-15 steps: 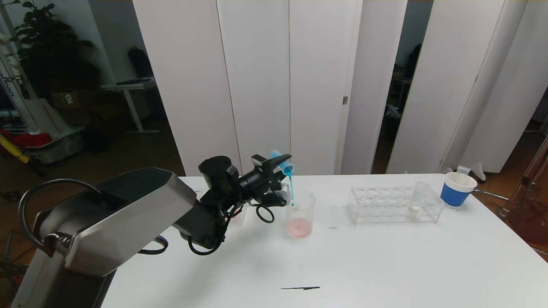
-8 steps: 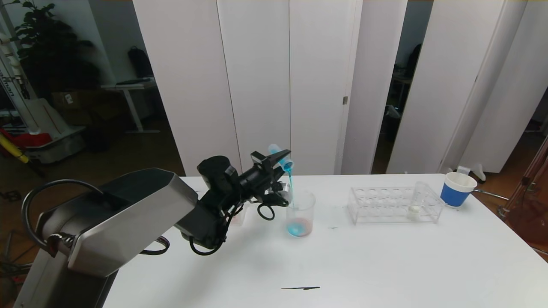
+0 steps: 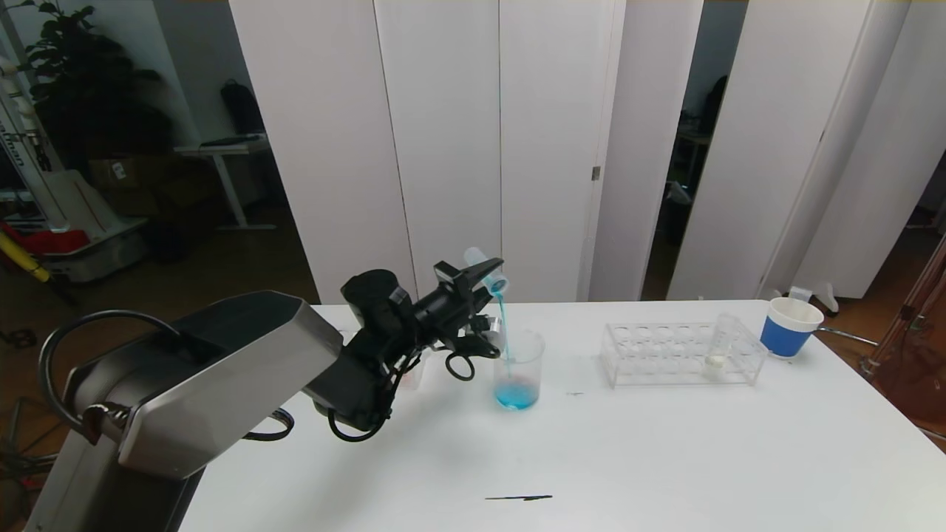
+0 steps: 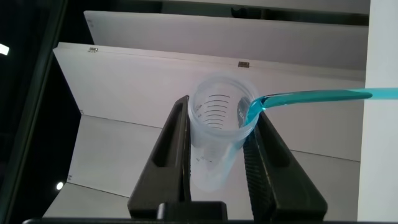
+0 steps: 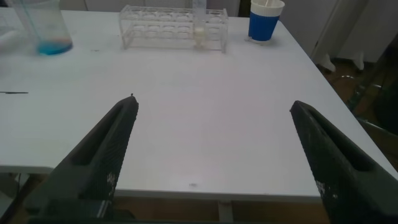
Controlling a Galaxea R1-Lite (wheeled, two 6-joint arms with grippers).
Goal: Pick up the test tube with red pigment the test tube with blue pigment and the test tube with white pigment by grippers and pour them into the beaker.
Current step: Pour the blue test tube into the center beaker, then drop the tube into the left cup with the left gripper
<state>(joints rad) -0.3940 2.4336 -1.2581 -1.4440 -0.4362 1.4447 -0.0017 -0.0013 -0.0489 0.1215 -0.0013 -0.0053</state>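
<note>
Pouring: the test tube with blue pigment (image 3: 485, 270) is clamped in the left gripper (image 3: 477, 277), tipped mouth-down above the beaker (image 3: 518, 367); a blue stream falls in, pooling blue. The test tube with white pigment (image 3: 719, 346) sits in the rack (image 3: 680, 355). The right gripper (image 5: 214, 155) is spread wide, near the table's front edge.

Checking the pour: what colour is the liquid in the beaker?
Bright blue, pooled at the bottom of the beaker; clearest in the head view.
</note>
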